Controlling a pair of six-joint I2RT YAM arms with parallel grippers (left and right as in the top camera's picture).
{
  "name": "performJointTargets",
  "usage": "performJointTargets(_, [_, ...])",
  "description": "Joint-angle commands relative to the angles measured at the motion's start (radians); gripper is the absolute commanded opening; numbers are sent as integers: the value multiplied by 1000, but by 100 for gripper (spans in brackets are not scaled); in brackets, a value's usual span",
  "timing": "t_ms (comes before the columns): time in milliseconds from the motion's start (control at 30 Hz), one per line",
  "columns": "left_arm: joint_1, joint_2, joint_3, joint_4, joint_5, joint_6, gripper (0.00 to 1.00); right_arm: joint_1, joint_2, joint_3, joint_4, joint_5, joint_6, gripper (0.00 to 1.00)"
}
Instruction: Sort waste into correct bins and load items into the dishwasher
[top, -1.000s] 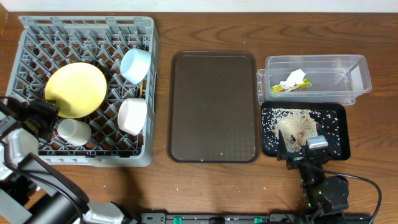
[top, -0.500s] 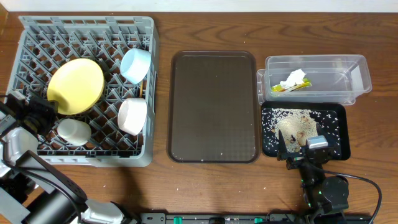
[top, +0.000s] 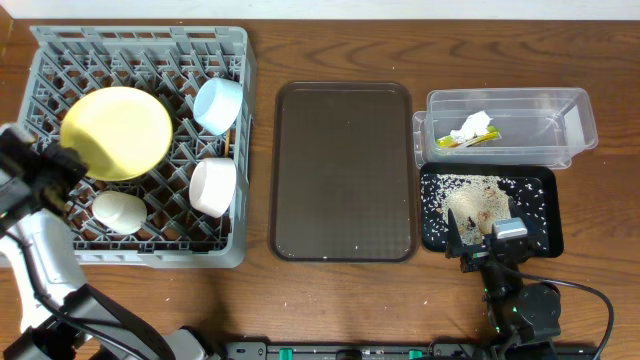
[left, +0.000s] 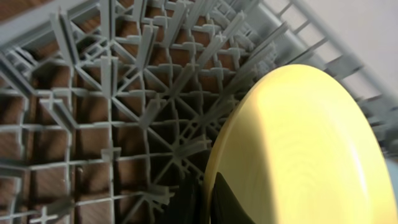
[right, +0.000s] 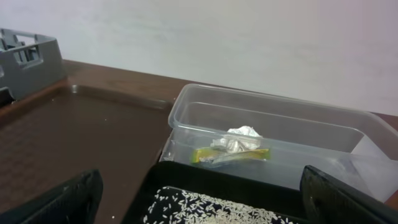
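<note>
My left gripper (top: 62, 160) is shut on the rim of the round pale yellow plate (top: 117, 132), which is lifted over the grey dish rack (top: 140, 40). In the left wrist view the plate's broad face fills the right side, my left gripper (left: 208, 202) clamped on it above the rack's pegs (left: 124, 93). A light blue bowl (top: 218, 104), a white bowl (top: 212, 186) and a white cup (top: 119, 211) sit in the rack. My right gripper (top: 485, 240) stands open at the near edge of the black tray (top: 540, 200) of rice scraps (top: 480, 200).
The clear tub (top: 560, 110) behind the black tray holds the orange-and-green wrapper (top: 470, 140) and crumpled paper (top: 472, 125). A large brown tray (top: 343, 170) lies between rack and bins. The right wrist view shows the tub (right: 280, 112), wrapper (right: 236, 155) and rice (right: 205, 214).
My left gripper has shut on the plate's rim and raised it toward the rack's back left. The right arm has not moved.
</note>
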Motion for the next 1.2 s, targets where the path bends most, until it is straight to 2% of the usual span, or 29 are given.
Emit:
performJointTargets(0, [-107,-32,3,0,-234,143,7,-10,-5,-3,-1,-3,11,99])
performJointTargets(133, [-221,-39,3,26,-437,220,8,-10,-5,-3,-1,-3,11,99])
performJointTargets(400, [-336,-41,3,107,-699,355,8,-10,-5,-3,-1,-3,11,99])
performJointTargets(533, [-341,-41,3,122,-770,371,8,-10,-5,-3,-1,-3,12,99])
performJointTargets(767, [-344,-48,3,197,-789,509,8,-10,-5,-3,-1,-3,11,99])
performJointTargets(867, [-346,-52,3,212,-789,531,8,-10,-5,-3,-1,-3,11,99])
performJointTargets(967, [-346,-52,3,204,-788,507,8,-10,-5,-3,-1,-3,11,99])
performJointTargets(1033, [-346,-55,3,183,-787,417,8,-10,-5,-3,-1,-3,11,99])
performJointTargets(1067, [-346,-56,3,162,-787,370,13,-10,-5,-3,-1,-3,11,99])
performJointTargets(1100, [-345,-58,3,119,-788,283,23,-10,-5,-3,-1,-3,11,99])
performJointTargets(1133, [-340,-58,3,92,-787,218,27,-10,-5,-3,-1,-3,11,99])
performJointTargets(1167, [-330,-58,3,56,-787,117,34,-10,-5,-3,-1,-3,11,99])
